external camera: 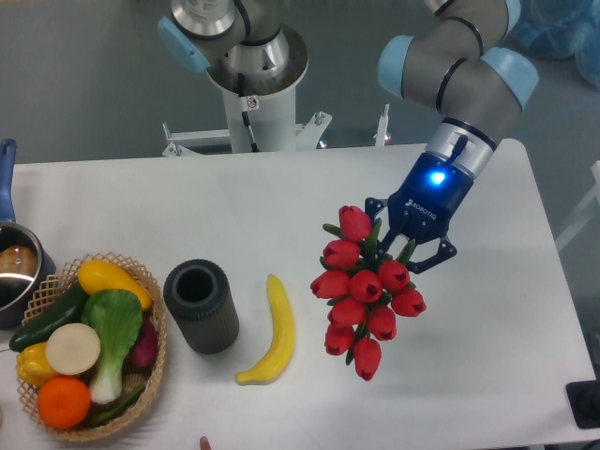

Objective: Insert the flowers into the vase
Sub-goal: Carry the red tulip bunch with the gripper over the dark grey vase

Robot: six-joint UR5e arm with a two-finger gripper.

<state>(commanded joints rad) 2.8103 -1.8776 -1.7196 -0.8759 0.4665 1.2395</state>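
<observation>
So the arm's blue-and-black two-finger pincer (405, 246) is clamped around the bunch of red fake tulips w/ green leaves (366, 289), gripping it up near the top of the heads. The bunch hangs down and slightly left from the fingers, over the right-middle part of the white worktop (281, 202). Can't tell if the lowest tulip is touching the surface or just above it, and the stems are hidden behind the heads and pincer. Blue light is lit on the wrist.

The short dark grey matte cylinder vase w/ thick walls (201, 306) stands upright on the worktop, well to the left of the flowers, round hole facing up, nothing in it afaict. Between vase and tulips lies a yellow banana (273, 330), just beside the vase on its right, not touching it.

Left of the vase, right next to it, is a round woven wicker basket (157, 361) full of toy veg & fruit: yellow pepper-ish thing, dark green cucumber, green leafy bok choy, an orange, something purple tucked on the right side. Further left, at the pic's edge, a metal pot w/ a blue handle (13, 272), partly cut off.

Arm's white base pedestal (251, 103) sits behind the worktop, top centre.
</observation>
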